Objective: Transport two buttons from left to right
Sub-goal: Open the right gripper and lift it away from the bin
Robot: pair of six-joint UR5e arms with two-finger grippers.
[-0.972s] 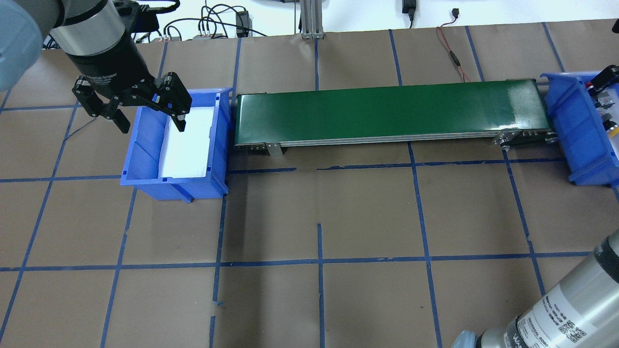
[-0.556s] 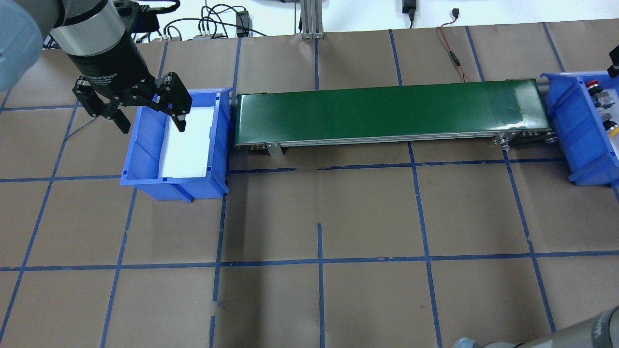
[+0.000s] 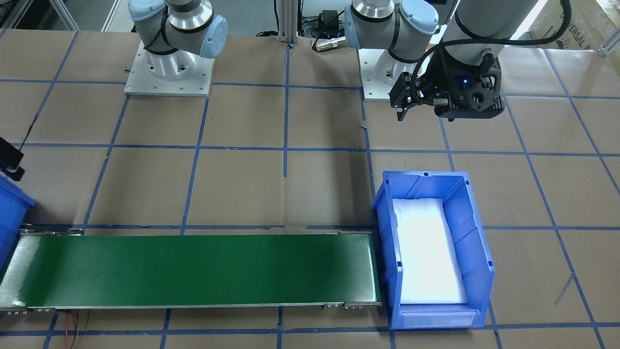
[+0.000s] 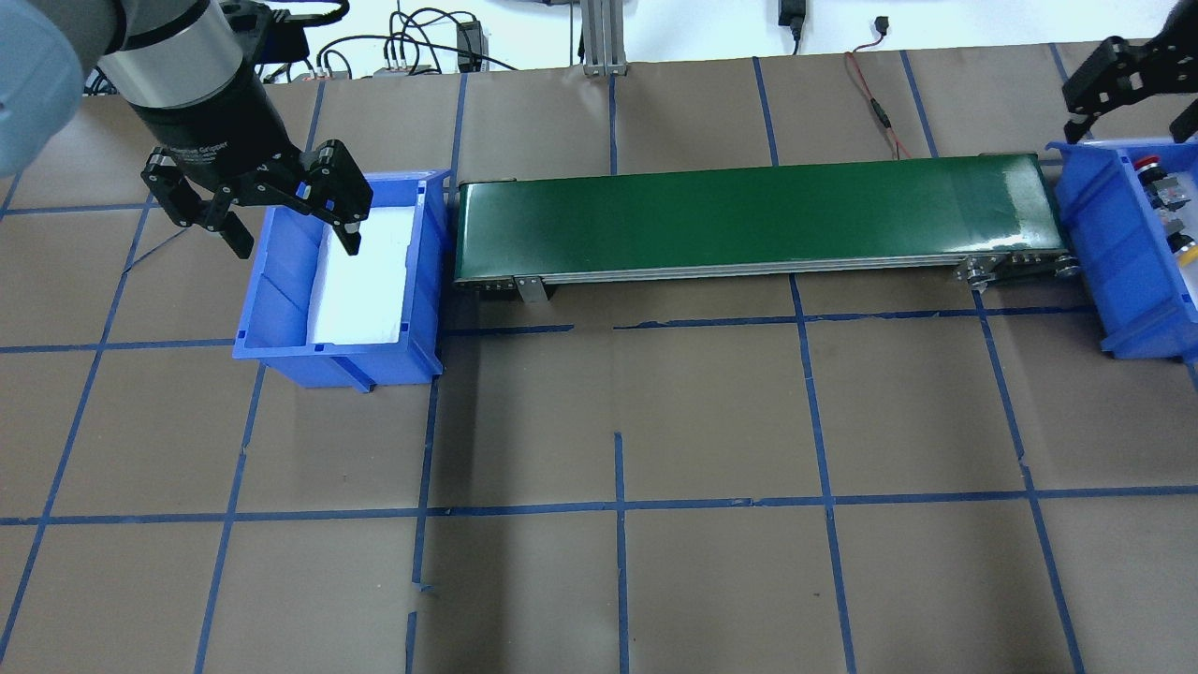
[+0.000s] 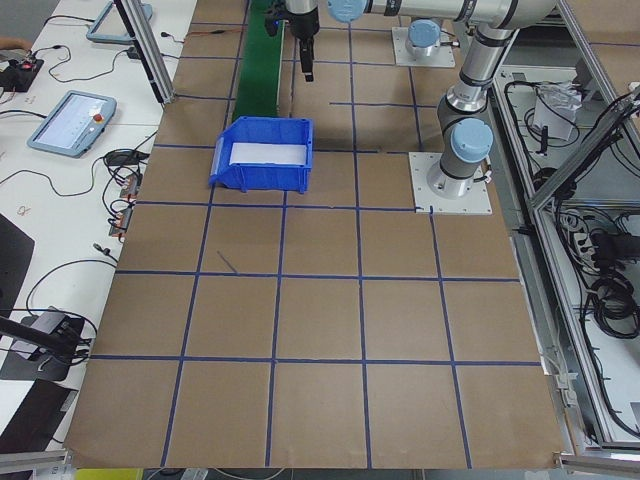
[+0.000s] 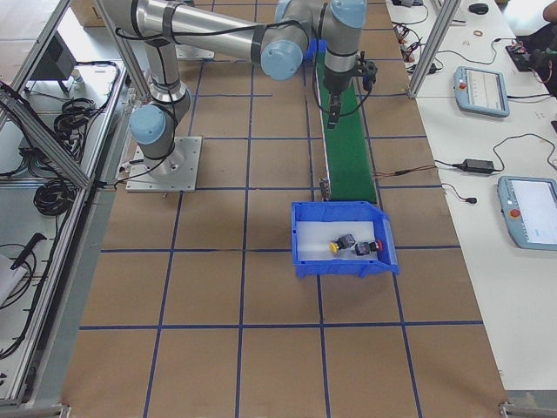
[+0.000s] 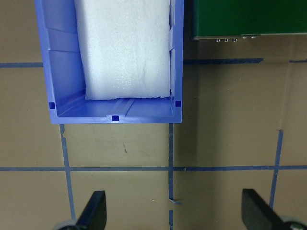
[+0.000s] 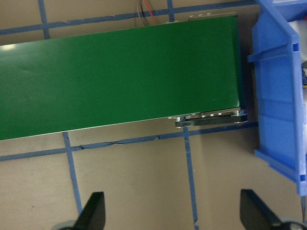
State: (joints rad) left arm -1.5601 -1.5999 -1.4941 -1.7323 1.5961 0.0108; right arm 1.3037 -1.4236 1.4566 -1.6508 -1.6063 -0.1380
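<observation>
Inside bin (image 6: 344,266), buttons (image 6: 346,241) lying, caps apart

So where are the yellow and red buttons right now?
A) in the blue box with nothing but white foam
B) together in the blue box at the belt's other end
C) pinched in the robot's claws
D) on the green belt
B: the yellow button and red button lie side by side in the blue bin just past the green belt.

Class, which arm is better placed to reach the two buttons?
Right. The open right gripper hovers near the conveyor end by the right bin, where the yellow button and red button lie. The left gripper hangs by the left bin, which holds only foam.
</observation>
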